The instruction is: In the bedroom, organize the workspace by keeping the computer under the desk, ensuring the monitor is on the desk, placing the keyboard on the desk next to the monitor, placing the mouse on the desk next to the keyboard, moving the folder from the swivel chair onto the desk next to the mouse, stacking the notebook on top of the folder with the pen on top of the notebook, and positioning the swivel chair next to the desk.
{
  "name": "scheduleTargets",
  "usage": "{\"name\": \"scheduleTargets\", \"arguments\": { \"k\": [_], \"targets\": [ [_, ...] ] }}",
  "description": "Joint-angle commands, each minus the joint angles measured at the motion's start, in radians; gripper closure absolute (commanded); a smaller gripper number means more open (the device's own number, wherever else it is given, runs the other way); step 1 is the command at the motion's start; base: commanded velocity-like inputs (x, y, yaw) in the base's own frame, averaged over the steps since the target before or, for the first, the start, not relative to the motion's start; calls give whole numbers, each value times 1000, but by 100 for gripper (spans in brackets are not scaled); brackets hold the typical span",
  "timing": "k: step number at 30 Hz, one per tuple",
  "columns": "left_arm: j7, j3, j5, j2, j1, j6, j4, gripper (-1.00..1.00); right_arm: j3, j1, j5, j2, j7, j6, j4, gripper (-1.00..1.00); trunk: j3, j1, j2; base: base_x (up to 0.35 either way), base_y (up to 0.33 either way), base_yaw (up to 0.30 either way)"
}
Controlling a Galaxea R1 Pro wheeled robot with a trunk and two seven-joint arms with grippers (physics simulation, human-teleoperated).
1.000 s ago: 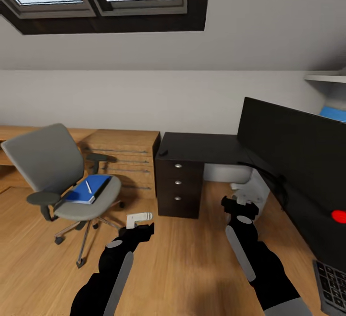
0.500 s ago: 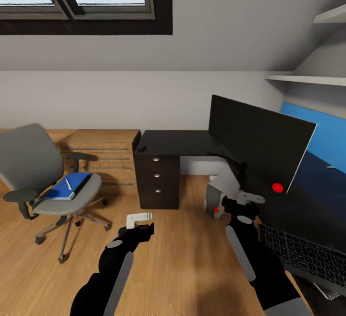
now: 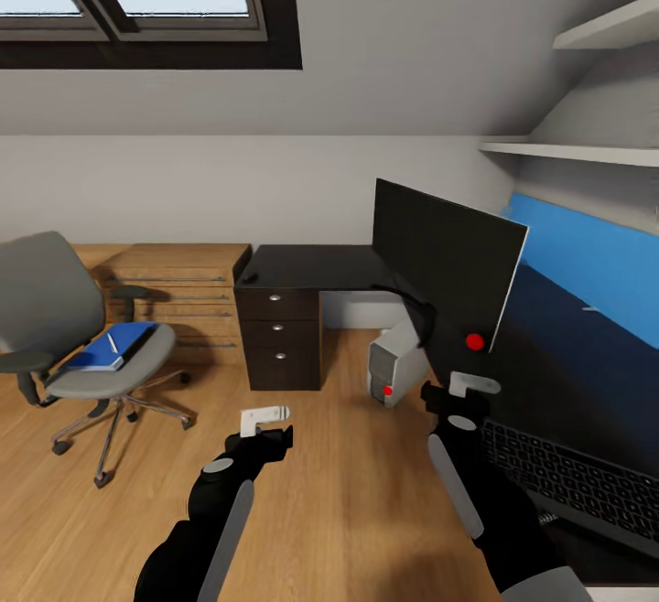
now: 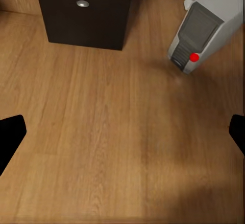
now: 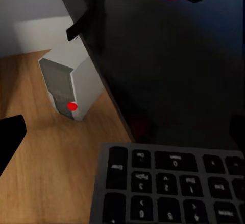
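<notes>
The grey swivel chair (image 3: 78, 346) stands on the floor at the left, apart from the black desk (image 3: 311, 265). On its seat lies the blue folder (image 3: 110, 349) with the white pen (image 3: 112, 343) on top; a dark strip along the folder's edge may be the notebook. The monitor (image 3: 448, 259) stands on the desk. The computer (image 3: 394, 366) (image 4: 200, 29) (image 5: 66, 93) sits on the floor beneath the desk. The keyboard (image 3: 567, 483) (image 5: 168, 183) lies at the near right. My left gripper (image 3: 265, 415) and right gripper (image 3: 471, 385) both hang open and empty. The mouse is too small to make out.
A light wooden drawer chest (image 3: 174, 286) stands against the wall behind the chair. The desk's dark drawer unit (image 3: 279, 341) (image 4: 87, 9) is ahead. A blue wall panel (image 3: 595, 263) and white shelves (image 3: 567, 152) are at the right. Wooden floor (image 3: 329, 492) lies below my arms.
The whole picture has slid left as the camera turned right, bringing the computer, more keyboard and the blue panel into view. Both arms hold the same pose.
</notes>
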Motion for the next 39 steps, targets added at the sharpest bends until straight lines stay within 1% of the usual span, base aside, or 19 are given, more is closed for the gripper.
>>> {"name": "scheduleTargets", "arguments": {
  "k": [1,20,28,31,32,33,35,36,37,38,39],
  "targets": [
    [10,-1,10,0,-1,3,-1,-100,4,-1,-9,0,-10,-7,-1,-100,-1,0,-1,-2,-345,0],
    [7,2,10,0,-1,3,-1,-100,0,-1,-8,0,-13,-14,-5,-100,-1,0,-1,0,-342,0],
    [5,9,12,0,-1,2,-15,-100,0,-1,-8,-1,-9,-15,-2,-100,-1,0,-1,0,-53,0],
    [5,11,13,5,-1,2,-47,-100,-2,-1,-10,-5,-1,-17,7,-100,-1,0,-1,0,-1,0],
    [5,11,13,7,-1,2,-51,-100,-3,-1,-10,-6,6,-17,17,-100,-1,0,-1,0,0,0],
    [5,12,15,13,0,2,-81,-100,-10,-2,-8,-7,106,-30,119,-100,-1,0,-1,0,0,0],
    [5,12,15,17,1,3,-89,-100,-14,-3,-7,-8,128,-39,136,-100,-1,0,-1,0,0,0],
    [5,14,15,22,3,3,-97,-100,-24,-3,-7,-8,153,-47,151,-100,-1,0,-1,0,0,0],
    [5,14,16,25,3,3,-100,-100,-33,-3,-6,-8,163,-50,157,-100,-1,0,-1,0,0,0],
    [5,16,17,28,4,3,-105,-100,-57,-7,-8,-23,183,-55,191,-100,-1,0,-1,0,0,0],
    [5,16,17,29,4,3,-105,-100,-59,-9,-9,-25,183,-55,200,-100,-1,0,-1,0,0,0]
  ]
}}
